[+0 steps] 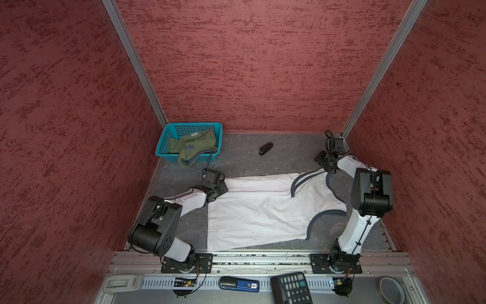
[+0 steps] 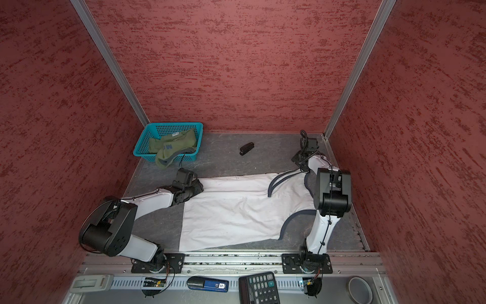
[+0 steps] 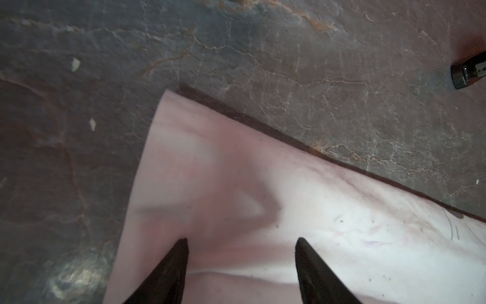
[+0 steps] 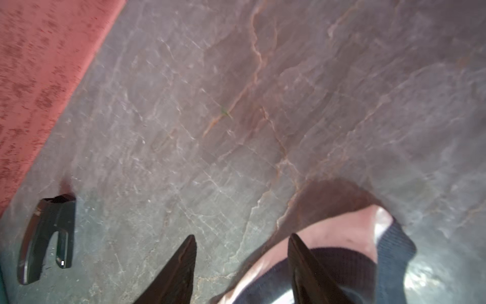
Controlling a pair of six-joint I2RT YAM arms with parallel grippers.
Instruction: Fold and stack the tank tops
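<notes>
Folding of the white tank top (image 1: 263, 210) is seemingly starting: it is lying spread on the desk (image 1: 289, 155), hem leftward, straps rightward. The left end effector (image 3: 242, 239) is hovering over its far hem corner, the right end effector (image 4: 242, 235) beside the far strap, both standing open and empty. The olive tank top (image 1: 194, 147) is sitting in the basket (image 1: 184, 129). Next, both are likely needing to pinch that far edge.

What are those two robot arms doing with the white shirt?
They seem to be getting ready to fold it. The white tank top lies spread flat on the table. The left gripper hovers open over a far hem corner, and the right gripper hovers open by a shoulder strap. Neither has pinched the cloth yet. The green tank top sits crumpled in the blue basket.
</notes>
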